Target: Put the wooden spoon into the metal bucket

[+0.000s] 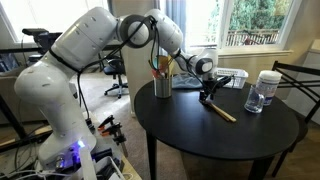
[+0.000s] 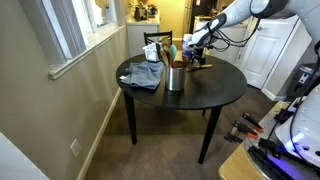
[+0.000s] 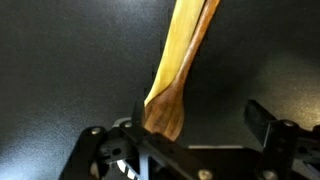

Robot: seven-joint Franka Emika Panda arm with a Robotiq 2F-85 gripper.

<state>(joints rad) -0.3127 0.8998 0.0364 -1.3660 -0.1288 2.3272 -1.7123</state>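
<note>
The wooden spoon point(image 1: 222, 110) lies flat on the black round table point(image 1: 200, 135). In the wrist view its brown handle runs up and away and its bowl end point(image 3: 168, 105) sits between my fingers, close to the left one. My gripper point(image 3: 200, 125) point(image 1: 208, 95) is open, low over that end of the spoon; its right finger stands well clear of the wood. The grey metal bucket point(image 1: 163, 85) stands upright to the left of the gripper with several utensils in it. It also shows in an exterior view point(image 2: 176, 78), near the gripper point(image 2: 196, 58).
A clear glass and a canister with a white lid point(image 1: 264, 91) stand at the table's right side. A white mesh basket point(image 1: 228, 78) sits behind the gripper. A blue-grey cloth point(image 2: 145, 75) lies at the table edge. A black chair stands at the table.
</note>
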